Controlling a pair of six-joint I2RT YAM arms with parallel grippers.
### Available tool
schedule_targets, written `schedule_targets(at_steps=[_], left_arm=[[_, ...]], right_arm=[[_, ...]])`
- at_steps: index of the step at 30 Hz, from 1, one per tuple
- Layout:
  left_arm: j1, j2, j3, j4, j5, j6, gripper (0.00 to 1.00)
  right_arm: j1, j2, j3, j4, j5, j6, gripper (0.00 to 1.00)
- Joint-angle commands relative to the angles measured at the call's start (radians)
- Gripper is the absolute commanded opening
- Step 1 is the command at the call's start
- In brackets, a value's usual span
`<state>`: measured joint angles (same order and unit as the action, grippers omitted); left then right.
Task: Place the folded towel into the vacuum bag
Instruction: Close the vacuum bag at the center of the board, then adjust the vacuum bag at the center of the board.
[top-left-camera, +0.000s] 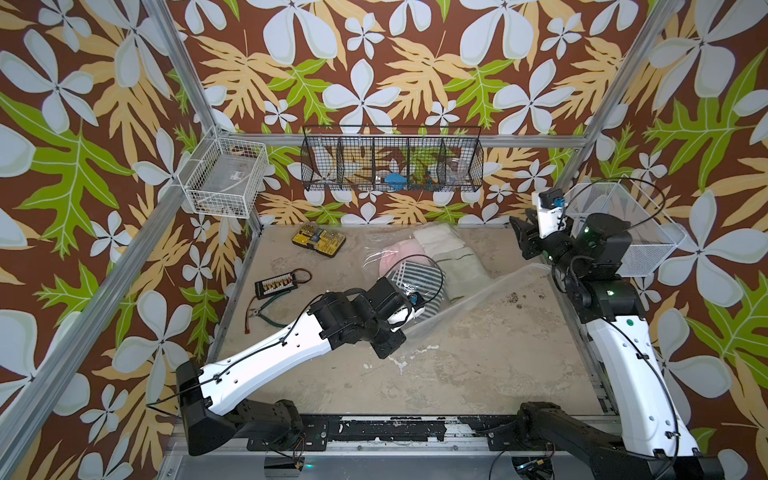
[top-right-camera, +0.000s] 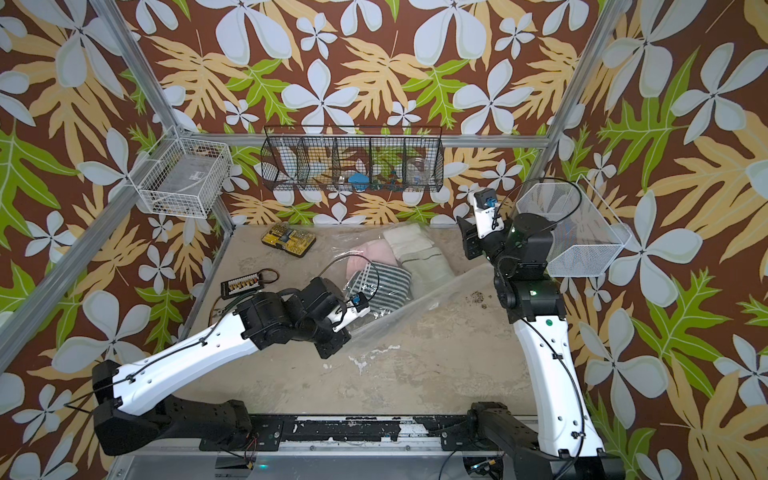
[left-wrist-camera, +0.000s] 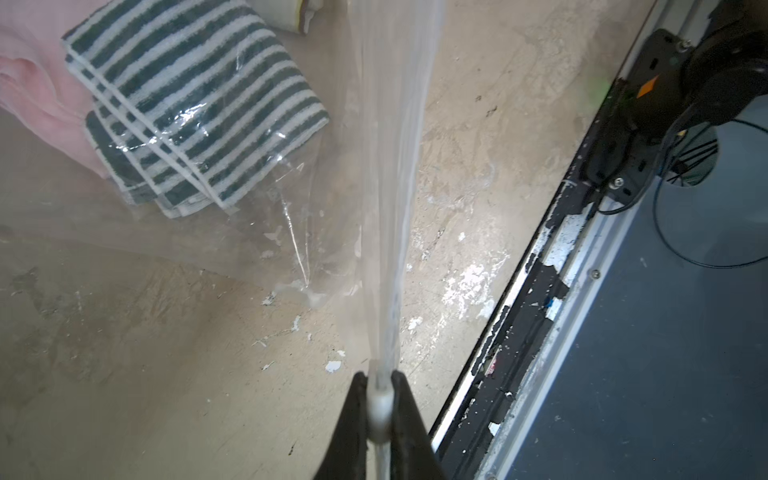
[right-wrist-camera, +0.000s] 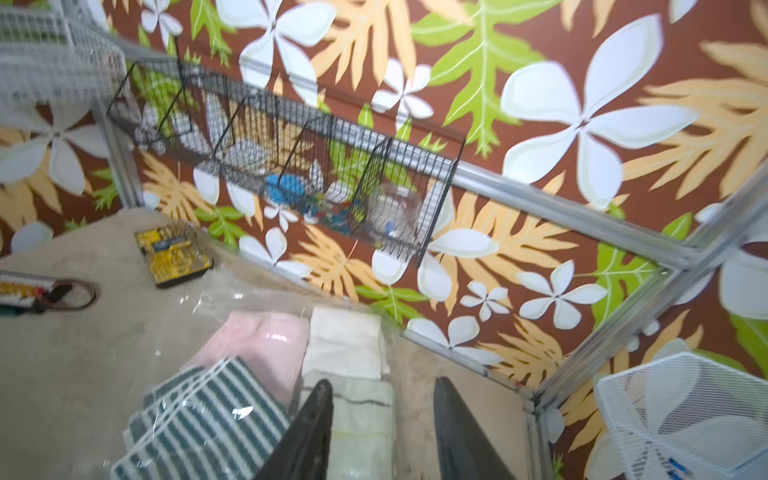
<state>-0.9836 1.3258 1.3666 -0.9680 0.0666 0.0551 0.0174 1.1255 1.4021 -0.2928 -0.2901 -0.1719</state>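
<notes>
The vacuum bag (top-left-camera: 478, 299) is clear crinkly plastic lying across the back middle of the table. Inside it lie several folded towels: a dark green and white striped one (top-left-camera: 428, 282) nearest the front, a pink one (top-left-camera: 395, 253), a white one (top-left-camera: 436, 239) and a pale green one (top-left-camera: 461, 270). My left gripper (left-wrist-camera: 379, 376) is shut on the bag's front edge and holds it up off the table beside the striped towel (left-wrist-camera: 199, 112). My right gripper (right-wrist-camera: 384, 380) hangs open above the back right corner, over the pale green towel (right-wrist-camera: 361, 419), holding nothing.
A yellow bit box (top-left-camera: 318, 240), a connector board (top-left-camera: 278, 284) and green-handled pliers (top-left-camera: 266, 316) lie on the left of the table. On the walls hang a black wire basket (top-left-camera: 390, 166), a white wire basket (top-left-camera: 226, 178) and a white mesh basket (top-left-camera: 623, 224) near my right arm.
</notes>
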Motion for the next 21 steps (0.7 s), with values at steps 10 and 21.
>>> schedule_targets(at_steps=[10, 21], left_arm=[[0.002, -0.047, 0.125, 0.056, 0.032, -0.089, 0.40], [0.016, 0.023, 0.002, 0.190, -0.099, -0.112, 0.40]], right_arm=[[0.155, 0.152, -0.104, -0.147, 0.067, 0.367, 0.47], [0.514, 0.328, -0.451, -0.003, 0.280, 0.648, 0.47]])
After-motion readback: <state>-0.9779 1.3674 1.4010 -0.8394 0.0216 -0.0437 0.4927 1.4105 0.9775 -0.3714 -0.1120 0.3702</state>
